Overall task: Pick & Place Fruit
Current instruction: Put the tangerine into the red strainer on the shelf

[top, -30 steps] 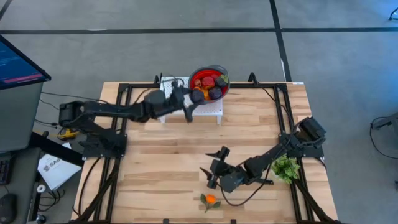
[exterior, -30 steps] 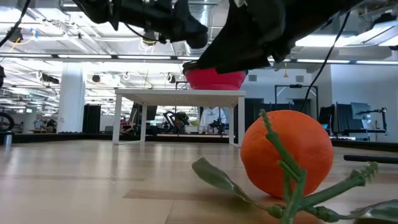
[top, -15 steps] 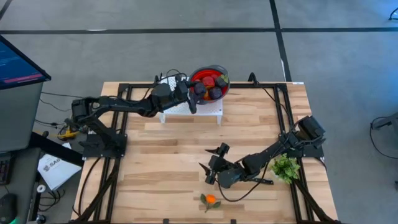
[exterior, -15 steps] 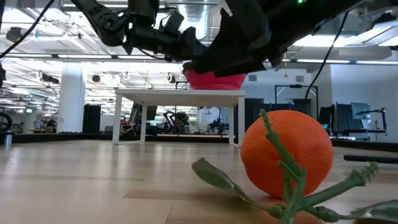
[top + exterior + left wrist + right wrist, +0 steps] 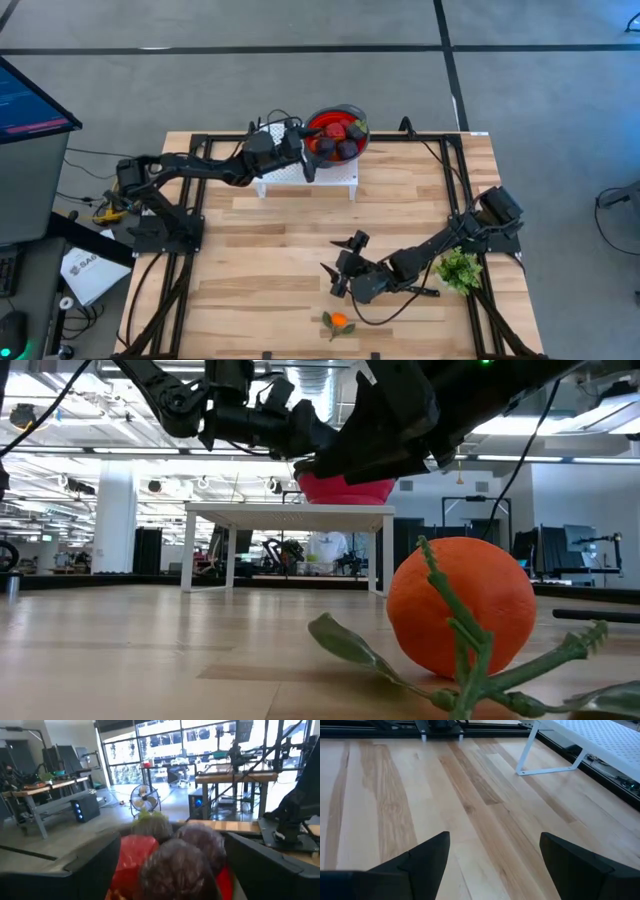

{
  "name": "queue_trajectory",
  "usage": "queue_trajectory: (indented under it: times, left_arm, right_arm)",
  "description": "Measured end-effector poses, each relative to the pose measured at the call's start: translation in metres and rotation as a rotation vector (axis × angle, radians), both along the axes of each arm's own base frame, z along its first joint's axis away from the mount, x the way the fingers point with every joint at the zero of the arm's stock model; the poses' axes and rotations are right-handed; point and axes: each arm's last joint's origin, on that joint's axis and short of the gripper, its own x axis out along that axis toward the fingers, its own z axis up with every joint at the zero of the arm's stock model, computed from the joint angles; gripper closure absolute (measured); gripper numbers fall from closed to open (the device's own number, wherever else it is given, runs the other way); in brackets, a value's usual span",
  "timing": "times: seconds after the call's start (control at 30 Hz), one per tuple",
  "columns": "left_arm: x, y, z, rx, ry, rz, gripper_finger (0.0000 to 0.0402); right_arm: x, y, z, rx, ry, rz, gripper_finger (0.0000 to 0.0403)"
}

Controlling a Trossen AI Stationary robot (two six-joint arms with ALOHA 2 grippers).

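While reaching in from the left side of the table, hangs the left end effector right at the near edge of the red bowl, raised on a white stand at the far side. Spreads both fingers wide there, gripping nothing. Frames between them, seen from the left wrist, a dark purple piece and a red piece of the fruit heaped in the bowl, close below and apparently untouched. Cannot tell the exact gap between fingers and fruit. Suggests a drop-off pose: open over the container and high enough to clear the rim, so as to let a piece fall among the others without knocking any out. Places the right end effector low over bare wood toward the near side, likewise opened wide and empty, aimed toward the left arm's base rather than at any fruit. Leaves one piece outside the bowl: the orange with green leaves, resting on the table near the front edge, close to the right end effector but apart from it. Fills much of the low view with that orange, leaves trailing on the wood. Seems, judging from this, almost done, with only the one orange to fetch. Calls probably for turning the right end effector toward the near edge and closing on the round body rather than the stalks, given the poor grip of leaves. Passes over the green leafy bunch beside the right arm, not being fruit.
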Motion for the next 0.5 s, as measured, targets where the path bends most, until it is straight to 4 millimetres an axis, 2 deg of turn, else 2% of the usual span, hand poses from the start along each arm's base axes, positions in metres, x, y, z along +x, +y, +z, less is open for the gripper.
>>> queue_trajectory:
  times: [0.13, 0.3, 0.4, 0.5]
  left_arm:
    - [-0.005, -0.012, 0.018, 0.020, -0.058, -0.027, 0.0040]
    - [-0.018, -0.047, 0.049, 0.034, -0.088, -0.165, 0.0043]
    - [-0.031, -0.072, 0.056, 0.018, -0.046, -0.255, 0.0053]
    - [-0.044, -0.097, 0.050, -0.007, 0.026, -0.333, 0.0064]
  right_arm:
    - [0.000, 0.000, 0.000, 0.002, 0.001, 0.003, 0.0098]
    - [0.001, 0.001, -0.001, 0.042, 0.028, 0.063, 0.0098]
    - [0.003, 0.004, -0.004, 0.122, 0.119, 0.264, 0.0098]
    - [0.006, 0.009, -0.003, 0.278, 0.201, 0.523, 0.0098]
